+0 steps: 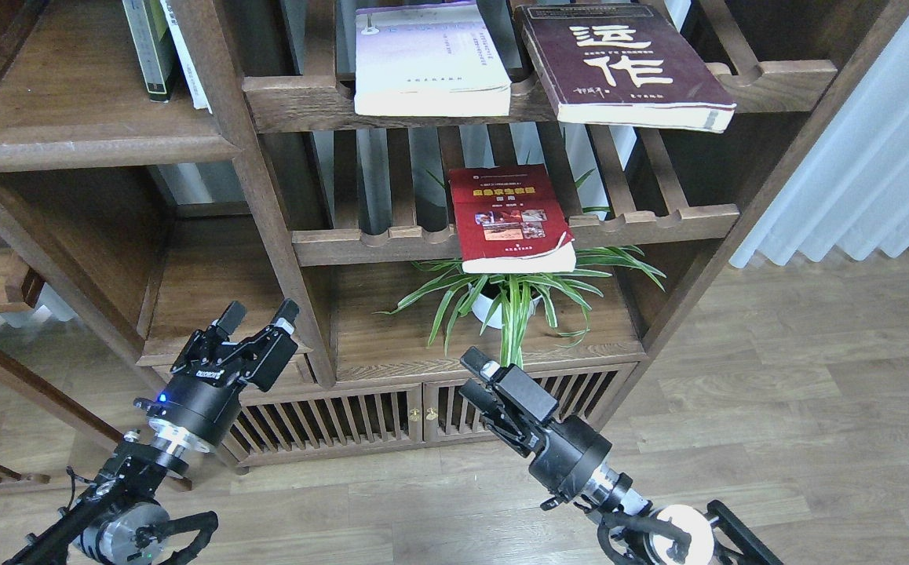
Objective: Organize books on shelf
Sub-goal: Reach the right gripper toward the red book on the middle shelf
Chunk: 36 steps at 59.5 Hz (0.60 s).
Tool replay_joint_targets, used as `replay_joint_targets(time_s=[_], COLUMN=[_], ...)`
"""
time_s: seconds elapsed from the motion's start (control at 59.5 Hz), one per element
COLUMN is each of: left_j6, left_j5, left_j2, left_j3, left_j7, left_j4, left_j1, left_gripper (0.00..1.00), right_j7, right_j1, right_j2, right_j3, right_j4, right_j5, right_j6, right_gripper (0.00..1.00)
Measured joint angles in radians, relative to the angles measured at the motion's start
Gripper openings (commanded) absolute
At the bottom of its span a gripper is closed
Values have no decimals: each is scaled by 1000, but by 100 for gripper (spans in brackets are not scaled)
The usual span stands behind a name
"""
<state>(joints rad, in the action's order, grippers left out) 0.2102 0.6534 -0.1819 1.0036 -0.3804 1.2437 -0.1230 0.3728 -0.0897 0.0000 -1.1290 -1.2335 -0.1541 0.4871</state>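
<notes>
Three books lie flat on the slatted racks of the bookcase. The pale lavender-white book (431, 59) and the dark maroon book (619, 63) with cream characters rest on the upper rack, their front ends overhanging. On the rack below lies the bright red book (511, 220). The solid flat shelf (85, 145) is at the upper left. My left gripper (260, 314) is open and empty, low in front of the bookcase's left bay. Low at the centre, under the red book, my right gripper (472, 377) shows its two fingers slightly apart, holding nothing.
Two upright books (160, 47) stand on the solid shelf at the upper left. A potted spider plant (501, 302) sits on the board beneath the red book. Slatted cabinet doors (360, 420) are at the bottom, a white curtain (870, 157) at the right, wooden floor (776, 408) below.
</notes>
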Motion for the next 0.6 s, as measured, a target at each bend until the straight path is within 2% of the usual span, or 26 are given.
replay_joint_targets(time_s=[0.235, 0.605], left_j6=[0, 3], left_j5=[0, 0], left_j2=[18, 21], left_j3=[-17, -60], left_j7=[21, 20], left_j4=[10, 26], left_j1=[10, 20], left_gripper=[100, 100], right_j7=[0, 0], right_j1=[8, 64], right_j2=[0, 0], right_j3=[4, 8], right_j4=[21, 80], right_j5=[-1, -1], right_j6=[2, 2], right_gripper=[99, 99])
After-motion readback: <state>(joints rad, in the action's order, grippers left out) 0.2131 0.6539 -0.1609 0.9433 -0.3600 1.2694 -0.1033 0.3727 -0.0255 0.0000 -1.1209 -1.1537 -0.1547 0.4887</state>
